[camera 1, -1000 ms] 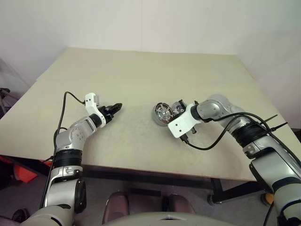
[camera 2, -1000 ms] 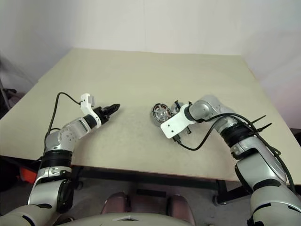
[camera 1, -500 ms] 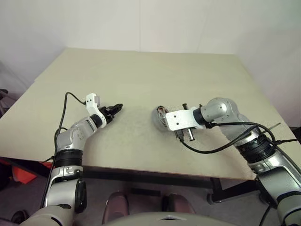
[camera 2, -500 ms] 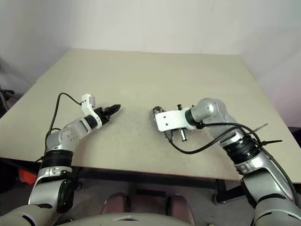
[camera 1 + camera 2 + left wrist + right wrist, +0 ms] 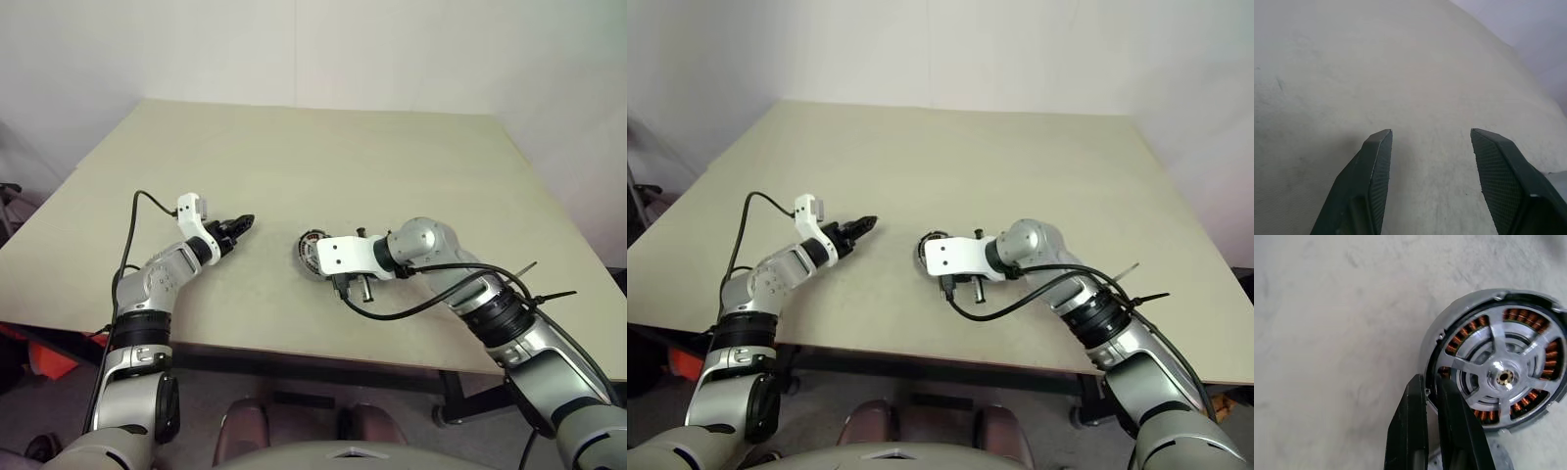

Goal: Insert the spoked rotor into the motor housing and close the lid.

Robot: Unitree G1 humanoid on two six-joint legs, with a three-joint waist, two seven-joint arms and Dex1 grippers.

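The motor housing [image 5: 1496, 377] is silver with copper-orange windings; the bench [image 5: 313, 157] is pale beige; gripper fingers [image 5: 1369, 186] are black.

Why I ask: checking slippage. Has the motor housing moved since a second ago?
Yes. The motor housing, pinched at its rim by the right gripper, has moved along the table toward the stationary left gripper.

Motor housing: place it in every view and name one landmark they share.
Left eye view: motor housing just left of centre, beside the white wrist mount.
Right eye view: left of centre.
Right wrist view: right of centre, right gripper pinching its rim.
Left wrist view: left gripper open over the table.
Shared landmark: the table.
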